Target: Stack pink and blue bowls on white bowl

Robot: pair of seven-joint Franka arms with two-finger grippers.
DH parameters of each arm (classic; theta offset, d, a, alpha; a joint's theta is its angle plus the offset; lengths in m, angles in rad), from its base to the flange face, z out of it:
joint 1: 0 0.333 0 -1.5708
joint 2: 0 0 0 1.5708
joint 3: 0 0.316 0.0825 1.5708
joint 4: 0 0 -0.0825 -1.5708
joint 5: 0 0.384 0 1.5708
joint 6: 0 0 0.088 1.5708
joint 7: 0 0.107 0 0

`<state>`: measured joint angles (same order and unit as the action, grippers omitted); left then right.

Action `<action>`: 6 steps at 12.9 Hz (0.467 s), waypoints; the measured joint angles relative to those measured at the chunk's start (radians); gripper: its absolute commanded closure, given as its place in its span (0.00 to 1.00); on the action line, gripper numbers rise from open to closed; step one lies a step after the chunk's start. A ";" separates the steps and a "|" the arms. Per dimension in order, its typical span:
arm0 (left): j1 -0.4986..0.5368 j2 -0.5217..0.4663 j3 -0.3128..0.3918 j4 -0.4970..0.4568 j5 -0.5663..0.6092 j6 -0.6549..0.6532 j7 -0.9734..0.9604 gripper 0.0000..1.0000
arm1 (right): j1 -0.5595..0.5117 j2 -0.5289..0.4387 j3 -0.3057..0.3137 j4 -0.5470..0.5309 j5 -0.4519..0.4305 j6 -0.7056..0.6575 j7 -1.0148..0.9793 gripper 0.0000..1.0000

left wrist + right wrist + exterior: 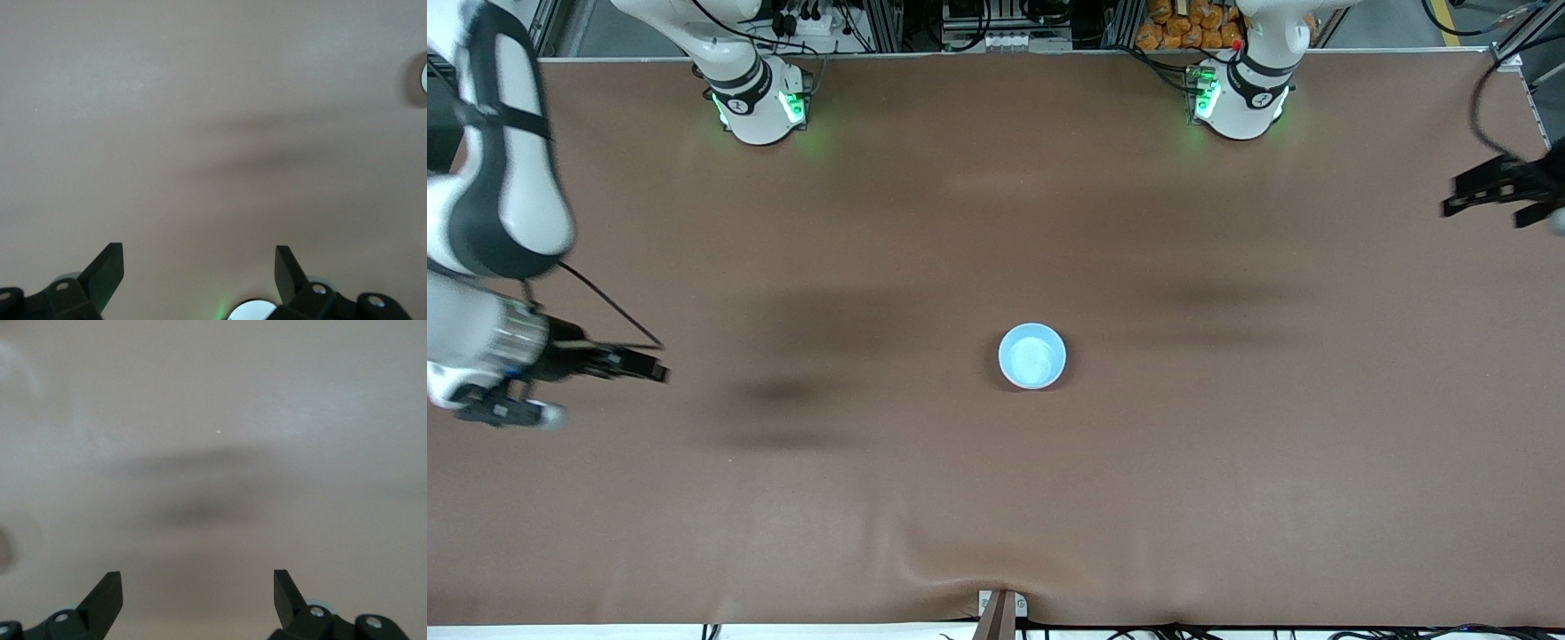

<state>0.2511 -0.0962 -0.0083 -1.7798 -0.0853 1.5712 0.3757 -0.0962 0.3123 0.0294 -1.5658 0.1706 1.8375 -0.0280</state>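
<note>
A light blue bowl (1032,356) sits upright near the middle of the brown table (996,498). From above only blue shows, so I cannot tell whether other bowls lie under it. The pink bowl and the white bowl are not in view. My right gripper (654,369) hangs open and empty over the right arm's end of the table, well away from the bowl; its wrist view shows spread fingers (197,580) over bare cloth. My left gripper (1463,196) is open and empty over the left arm's end (197,257). A pale bowl rim (423,77) shows at the edge of the left wrist view.
The two arm bases (760,102) (1240,98) stand along the table edge farthest from the front camera. The left arm's base (253,311) shows between the fingers in the left wrist view. The brown cloth puckers at a clamp (1000,609) on the nearest edge.
</note>
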 measured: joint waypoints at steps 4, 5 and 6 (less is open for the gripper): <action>0.020 -0.021 -0.059 -0.019 -0.024 0.044 -0.025 0.00 | 0.051 -0.125 -0.016 -0.007 -0.065 -0.113 -0.023 0.00; 0.016 -0.021 -0.087 -0.023 -0.025 0.058 -0.074 0.00 | 0.076 -0.148 -0.016 -0.011 -0.089 -0.125 -0.021 0.00; 0.013 -0.020 -0.119 -0.025 -0.025 0.068 -0.130 0.00 | 0.094 -0.166 -0.016 -0.015 -0.101 -0.137 -0.018 0.00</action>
<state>0.2646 -0.1165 -0.1276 -1.8051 -0.1099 1.6390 0.2454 -0.0021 0.1467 0.0133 -1.5806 0.0700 1.7003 -0.0459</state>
